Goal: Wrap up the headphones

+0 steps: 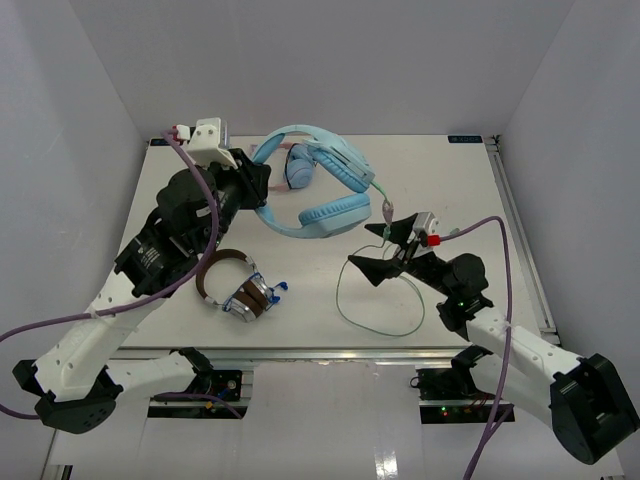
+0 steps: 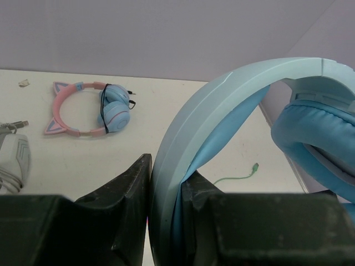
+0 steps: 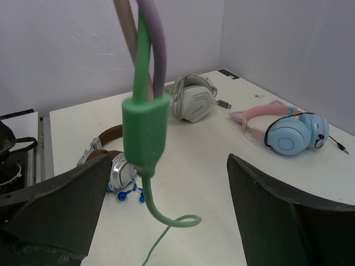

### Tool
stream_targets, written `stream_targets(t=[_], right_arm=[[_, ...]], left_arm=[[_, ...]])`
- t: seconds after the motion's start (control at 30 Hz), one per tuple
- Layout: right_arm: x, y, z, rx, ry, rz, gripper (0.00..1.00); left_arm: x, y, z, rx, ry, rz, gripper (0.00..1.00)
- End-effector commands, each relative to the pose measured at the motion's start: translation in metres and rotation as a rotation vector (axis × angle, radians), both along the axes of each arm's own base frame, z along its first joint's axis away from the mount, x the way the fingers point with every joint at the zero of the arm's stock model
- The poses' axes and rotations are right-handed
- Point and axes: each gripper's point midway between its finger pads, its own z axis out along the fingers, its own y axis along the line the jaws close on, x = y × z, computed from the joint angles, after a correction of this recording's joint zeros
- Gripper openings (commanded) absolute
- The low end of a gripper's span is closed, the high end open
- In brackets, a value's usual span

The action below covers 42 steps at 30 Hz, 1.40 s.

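The light blue headphones (image 1: 330, 205) are held off the table at the back middle. My left gripper (image 1: 262, 186) is shut on their headband (image 2: 172, 166), with a blue earcup (image 2: 316, 138) at the right of the left wrist view. Their pale green cable (image 1: 380, 325) runs from the earcup down into a loop on the table. Its thick green in-line piece (image 3: 145, 130) hangs between the fingers of my right gripper (image 3: 169, 160), nearer the left finger and touching neither. My right gripper (image 1: 358, 246) is wide open.
A brown and silver pair (image 1: 236, 288) with blue earbuds (image 3: 130, 193) lies near the front left. The pink cat-ear pair (image 2: 89, 108) lies behind the blue headphones. A grey pair (image 3: 191, 100) lies further left. Grey walls stand on three sides.
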Motion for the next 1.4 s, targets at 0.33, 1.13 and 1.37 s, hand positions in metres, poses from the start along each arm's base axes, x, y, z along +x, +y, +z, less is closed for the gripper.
stream_targets(t=[0.33,1.13,1.37], right_arm=[[-0.012,0.017,0.021,0.107,-0.108,0.105,0.8],[-0.024,0.044,-0.036,0.064,-0.025,0.173,0.61],[-0.022,0.049,-0.045,0.072,-0.002,0.187,0.56]], left_arm=[[-0.033,0.011,0.102,-0.326,-0.169,-0.073,0.0],[-0.045,0.033,0.109,-0.41,-0.206,-0.029,0.0],[-0.05,0.036,0.108,-0.422,-0.213,-0.04,0.0]])
